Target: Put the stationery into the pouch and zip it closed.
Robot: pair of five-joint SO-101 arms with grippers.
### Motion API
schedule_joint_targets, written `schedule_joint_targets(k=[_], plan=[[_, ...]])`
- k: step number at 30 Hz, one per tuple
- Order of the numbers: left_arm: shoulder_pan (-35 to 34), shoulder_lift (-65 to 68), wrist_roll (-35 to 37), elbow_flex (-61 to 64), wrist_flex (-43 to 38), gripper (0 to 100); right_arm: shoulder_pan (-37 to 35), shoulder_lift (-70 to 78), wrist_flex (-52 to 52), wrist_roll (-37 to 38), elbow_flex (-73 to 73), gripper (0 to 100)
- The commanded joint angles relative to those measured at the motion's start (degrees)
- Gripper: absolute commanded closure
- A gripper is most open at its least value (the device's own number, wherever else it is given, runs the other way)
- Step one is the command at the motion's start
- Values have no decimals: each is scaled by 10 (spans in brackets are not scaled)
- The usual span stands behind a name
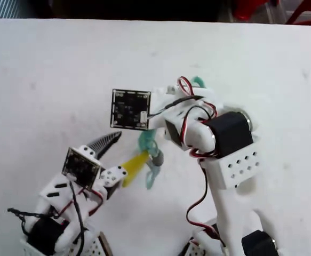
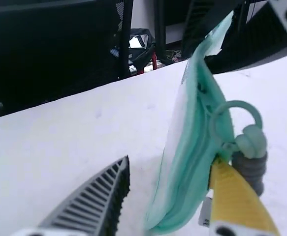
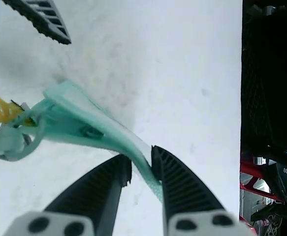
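Jaws of the right gripper (image 3: 141, 162) pinch one edge of the teal pouch (image 3: 79, 125), holding it upright over the table (image 2: 59, 147) between the arms. Left gripper (image 2: 170, 166) jaws gape wide, the yellow one against the zip pull (image 2: 251, 140). Zipping seems in hand; next, they need to close on that pull and draw it along.

The pouch (image 3: 89, 129) stands upright on its edge near the middle of the table (image 1: 48, 64), between the two arms. The right gripper (image 3: 141, 156) pinches its rear end. The left gripper (image 1: 131, 145), nearer the front, straddles the other end with fingers spread, one finger touching the pouch beside the zip pull (image 2: 251, 140) and the other apart on the pouch's left.
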Motion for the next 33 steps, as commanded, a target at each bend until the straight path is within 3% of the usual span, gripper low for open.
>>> schedule_joint_targets(k=[1,9,12,17,20,24,28,33], plan=[[12,0,-24,25,-42,727,-7,12,-15,-11,-6,981],[12,0,-25,-100,118,779,15,14,-28,-11,-4,981],[12,0,-28,-76,91,779,9,14,-28,-11,-4,981],[9,0,-29,23,-25,778,8,14,-15,-11,-4,981],[-31,0,-41,29,-48,778,12,12,-11,-11,-5,981],[-92,0,-42,10,-35,778,14,13,-12,-8,-5,981],[-164,0,-50,-67,39,778,14,13,-13,-7,-4,981],[-210,0,-127,-116,66,779,13,13,-14,-6,-5,981]])
